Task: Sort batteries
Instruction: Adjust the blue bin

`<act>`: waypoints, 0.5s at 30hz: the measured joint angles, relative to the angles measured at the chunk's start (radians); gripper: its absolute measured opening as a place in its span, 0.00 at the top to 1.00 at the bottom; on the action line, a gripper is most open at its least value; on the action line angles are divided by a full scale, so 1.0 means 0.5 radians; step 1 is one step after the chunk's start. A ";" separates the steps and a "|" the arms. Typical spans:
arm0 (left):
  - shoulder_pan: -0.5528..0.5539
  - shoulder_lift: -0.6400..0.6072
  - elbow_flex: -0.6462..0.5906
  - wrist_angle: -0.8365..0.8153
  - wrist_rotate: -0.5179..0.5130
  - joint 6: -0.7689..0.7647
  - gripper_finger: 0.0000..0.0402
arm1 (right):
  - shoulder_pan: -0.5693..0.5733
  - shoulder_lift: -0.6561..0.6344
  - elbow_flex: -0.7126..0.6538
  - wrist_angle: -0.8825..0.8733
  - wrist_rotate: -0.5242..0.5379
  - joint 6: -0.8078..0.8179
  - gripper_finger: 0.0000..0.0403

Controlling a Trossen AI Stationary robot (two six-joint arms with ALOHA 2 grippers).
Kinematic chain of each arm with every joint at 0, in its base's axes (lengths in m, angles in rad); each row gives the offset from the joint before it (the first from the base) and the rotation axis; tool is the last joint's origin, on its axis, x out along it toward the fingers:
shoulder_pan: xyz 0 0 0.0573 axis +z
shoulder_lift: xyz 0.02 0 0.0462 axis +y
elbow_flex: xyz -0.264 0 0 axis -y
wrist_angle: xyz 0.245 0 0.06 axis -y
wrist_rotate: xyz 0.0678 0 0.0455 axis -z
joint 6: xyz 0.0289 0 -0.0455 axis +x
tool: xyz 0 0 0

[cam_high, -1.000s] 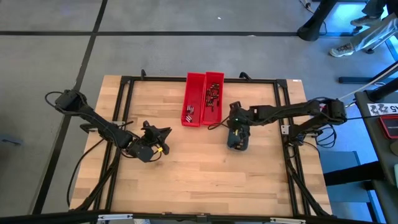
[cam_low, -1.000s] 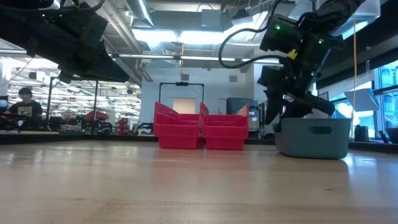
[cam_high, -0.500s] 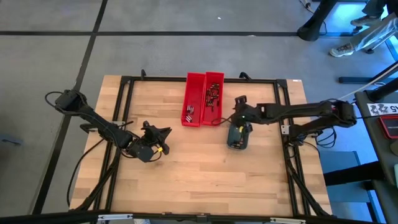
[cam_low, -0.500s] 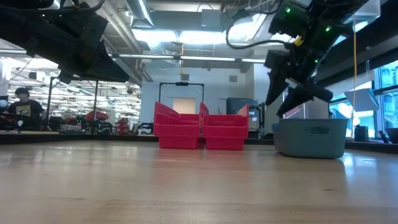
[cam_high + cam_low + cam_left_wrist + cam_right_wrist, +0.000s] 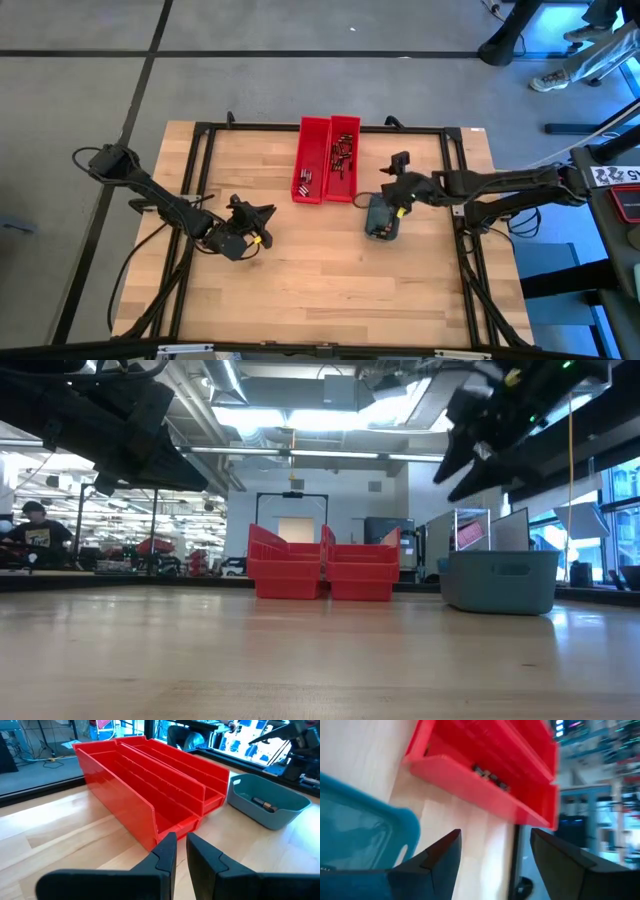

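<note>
Two red bins (image 5: 326, 160) stand side by side at the table's far middle. Several batteries (image 5: 343, 157) lie in the right bin and a few batteries (image 5: 304, 180) in the left one. At least one more battery (image 5: 263, 804) lies in the grey-blue case (image 5: 382, 218), which rests on the table right of the bins. My right gripper (image 5: 495, 837) hangs open above the case's far end, pointing slantwise down at the bins, with nothing between its fingers. Left of centre, my left gripper (image 5: 181, 846) waits shut over the table, facing the bins.
A black frame (image 5: 200, 128) runs around the wooden tabletop. Bare wood lies in front of the bins and the case. Beyond the table, a person's legs (image 5: 560, 50) show at the far right and a person (image 5: 30, 530) sits far off.
My right gripper has risen out of the grey-blue case and drawn back a little toward the table's right edge, tipping less steeply downward. The case and the bins have stayed where they were.
</note>
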 joint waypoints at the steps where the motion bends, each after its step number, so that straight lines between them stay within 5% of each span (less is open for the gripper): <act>1: 0.000 0.000 0.000 0.003 0.000 -0.002 0.92 | 0.053 -0.020 0.000 -0.001 0.065 0.014 0.41; 8: 0.000 -0.001 0.000 0.025 0.000 0.001 0.92 | 0.483 -0.131 0.056 -0.032 0.388 0.305 0.41; 15: 0.000 -0.001 0.000 0.025 -0.001 -0.003 0.92 | 0.758 -0.134 0.234 -0.108 0.153 0.823 0.41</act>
